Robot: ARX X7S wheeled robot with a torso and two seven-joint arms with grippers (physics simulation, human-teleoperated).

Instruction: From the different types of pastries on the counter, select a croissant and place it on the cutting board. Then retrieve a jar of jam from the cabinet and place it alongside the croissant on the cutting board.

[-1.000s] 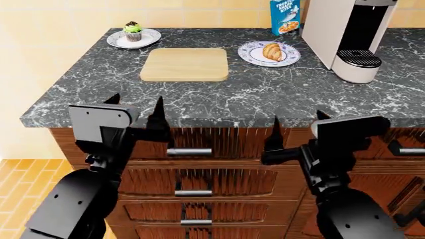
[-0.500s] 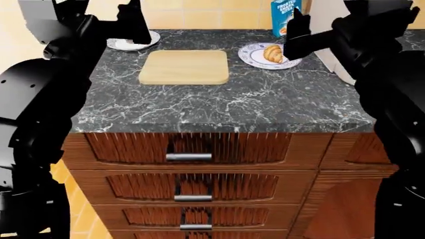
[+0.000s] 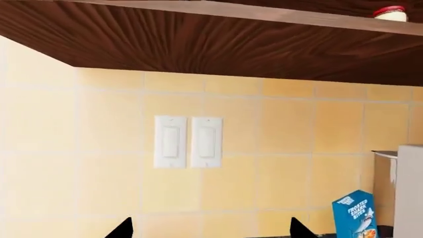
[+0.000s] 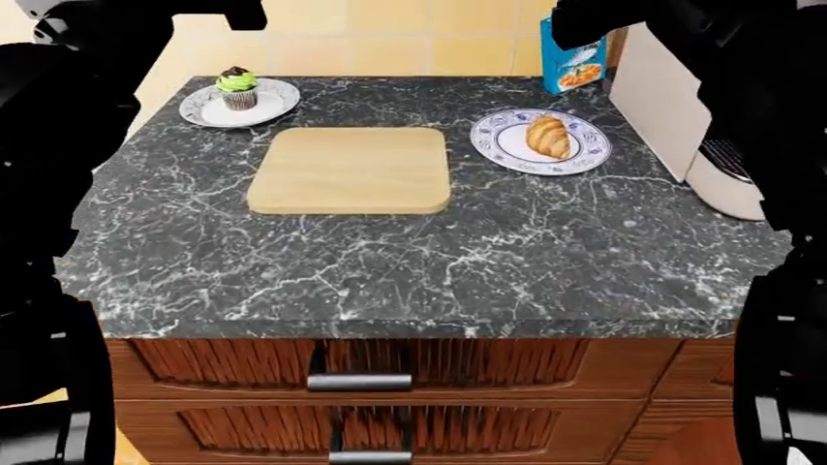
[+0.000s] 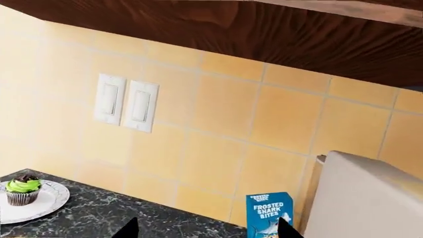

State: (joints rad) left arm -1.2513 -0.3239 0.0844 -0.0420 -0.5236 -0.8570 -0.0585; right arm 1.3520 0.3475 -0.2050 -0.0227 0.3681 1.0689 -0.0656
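Note:
The golden-brown croissant (image 4: pixel 548 136) lies on a round blue-patterned plate (image 4: pixel 498 145) at the counter's (image 4: pixel 427 262) back right. Left of it is the light wooden cutting board (image 4: pixel 349 170), with nothing on it. The green-frosted cupcake (image 4: pixel 236 88) stands on a white plate at the back left. A red-lidded jar of jam (image 3: pixel 390 12) peeks over the cabinet shelf high above. Both arms are raised at the head view's upper corners. My left gripper (image 3: pixel 210 230) and right gripper (image 5: pixel 208 229) are open with nothing between their fingertips, facing the tiled wall.
A blue cereal box (image 4: pixel 575 60) stands against the wall at the back right, beside a white coffee machine (image 4: pixel 672 107). Two light switches (image 3: pixel 188 141) are on the yellow tiles under the dark wooden cabinet (image 3: pixel 218 44). Drawers with metal handles (image 4: pixel 359 381) front the counter.
Both arms have risen from below the counter's front edge to above it. The head view has climbed and now looks down more steeply on the counter.

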